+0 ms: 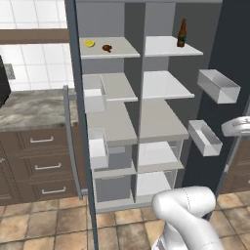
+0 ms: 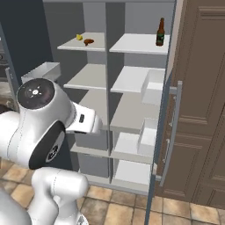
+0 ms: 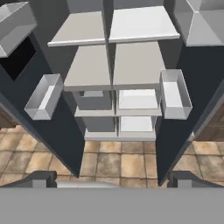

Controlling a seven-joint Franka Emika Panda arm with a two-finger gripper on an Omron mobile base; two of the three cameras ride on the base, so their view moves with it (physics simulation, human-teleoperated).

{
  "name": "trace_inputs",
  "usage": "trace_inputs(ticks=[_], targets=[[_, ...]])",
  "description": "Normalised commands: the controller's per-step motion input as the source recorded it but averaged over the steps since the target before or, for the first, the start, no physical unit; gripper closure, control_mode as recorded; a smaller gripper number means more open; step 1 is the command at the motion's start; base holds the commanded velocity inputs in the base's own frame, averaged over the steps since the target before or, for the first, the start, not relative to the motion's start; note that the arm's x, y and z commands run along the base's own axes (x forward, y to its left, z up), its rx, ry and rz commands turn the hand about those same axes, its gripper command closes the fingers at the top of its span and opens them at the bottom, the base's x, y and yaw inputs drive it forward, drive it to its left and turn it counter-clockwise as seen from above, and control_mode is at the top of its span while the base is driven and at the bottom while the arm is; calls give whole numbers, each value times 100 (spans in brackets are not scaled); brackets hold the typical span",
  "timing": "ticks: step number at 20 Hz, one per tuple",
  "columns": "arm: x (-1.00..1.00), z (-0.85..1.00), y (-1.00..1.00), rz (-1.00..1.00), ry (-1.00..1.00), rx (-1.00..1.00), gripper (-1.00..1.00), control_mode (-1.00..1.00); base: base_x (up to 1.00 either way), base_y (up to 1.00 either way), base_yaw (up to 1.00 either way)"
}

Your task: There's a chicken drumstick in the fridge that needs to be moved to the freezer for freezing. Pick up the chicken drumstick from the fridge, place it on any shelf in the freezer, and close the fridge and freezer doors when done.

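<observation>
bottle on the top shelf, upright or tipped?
Upright. The brown bottle stands on its base on the top shelf of the right-hand compartment, neck pointing up, in both base views.

Reddish-brown chicken drumstick beside a yellow lemon wedge; brown glass bottle; slate-blue doors; pale grey shelves; white door bins; mottled tan floor tiles; brown cabinets.

Small reddish-brown chicken drumstick on top pale grey slab shelf, just right of yellow lemon wedge. Brown glass bottle upright on neighbouring top shelf, across the divider, well apart from drumstick.
</observation>
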Motion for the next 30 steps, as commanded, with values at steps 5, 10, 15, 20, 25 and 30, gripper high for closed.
trace_inputs(ticks=[5,10,15,20,25,30], targets=[[14,-43,-67,19,-13,1,-100,-100,0,0,0],[22,-43,-77,29,-21,5,-100,-100,0,0,0],[17,-34,-85,37,-20,8,-100,-100,0,0,0],[27,-28,-72,37,-15,9,-100,-100,0,0,0],[30,-10,-37,22,-5,7,-100,-100,0,0,0],[37,-2,-57,23,0,11,-100,-100,0,0,0]])
